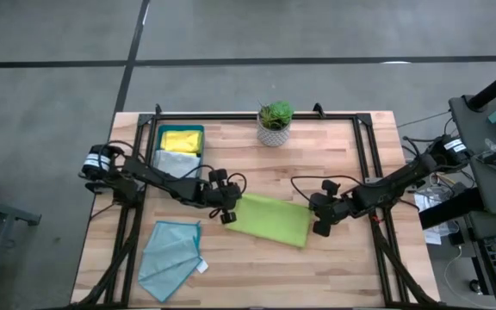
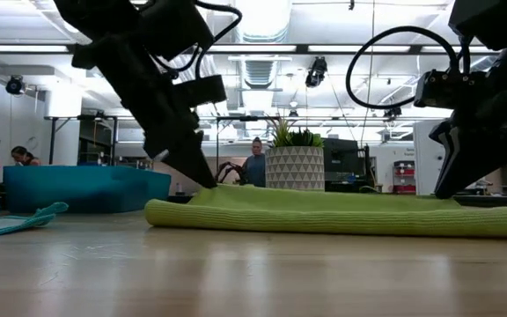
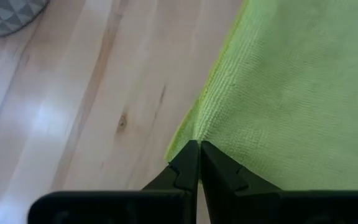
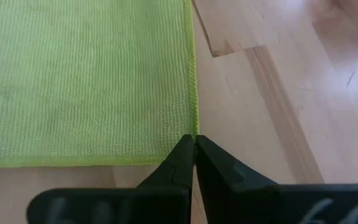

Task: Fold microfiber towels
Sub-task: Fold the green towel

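Observation:
A lime green towel (image 1: 269, 220) lies as a flat oblong on the middle of the table. My left gripper (image 1: 228, 215) is shut at its left end and my right gripper (image 1: 321, 226) is shut at its right end. In the low view both grippers slant down to the towel (image 2: 341, 211). A light teal towel (image 1: 170, 250) lies crumpled near the front left. A yellow towel (image 1: 182, 139) and a pale grey one (image 1: 176, 163) lie in the dark teal tray (image 1: 201, 142) at the far left. My left gripper pinches a corner (image 3: 194, 134) at the towel's left end between its two fingers, slanting down from the table's left. The corner sits low at the table and the rest lies flat; one layer or several, I cannot tell. My right gripper pinches a corner (image 4: 190, 127) at the towel's right end between its fingertips, slanting down from the table's right. The towel lies flat on the wood beyond the fingers, with no slack showing.
A potted plant (image 1: 275, 123) stands at the table's far middle. Black rails run along the left and right sides (image 1: 373, 164). Bare wood lies in front of the green towel. People sit in the room behind (image 2: 255, 163).

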